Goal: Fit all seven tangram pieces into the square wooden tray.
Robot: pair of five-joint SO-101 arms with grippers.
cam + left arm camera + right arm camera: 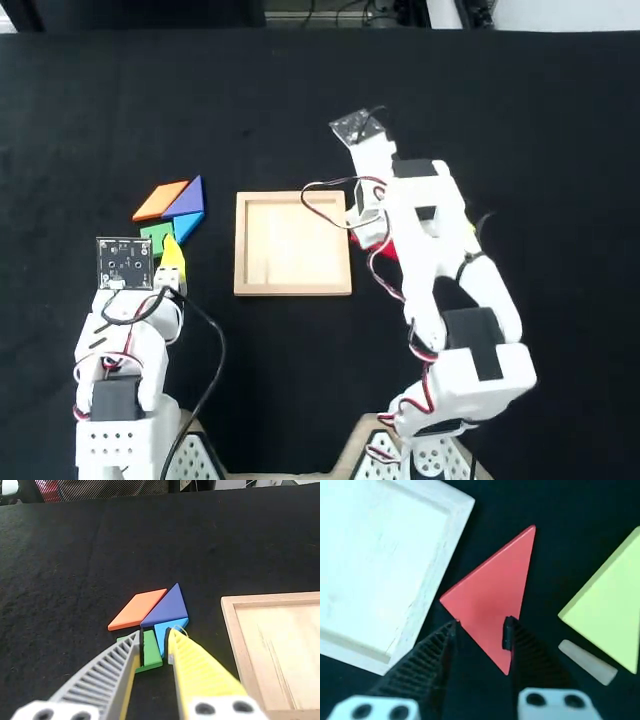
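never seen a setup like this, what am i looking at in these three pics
These are two small robot arms at a black table, working on a tangram puzzle. The high view looks down from a fixed camera; the other two come from a camera on each arm's wrist. In the middle lies an empty wooden tray. On one side lie orange, dark blue, light blue and green pieces; the left gripper is mostly shut near the green one. On the other lie a red triangle and a yellow piece; the right gripper is open astride the red. Nothing looks lifted yet.
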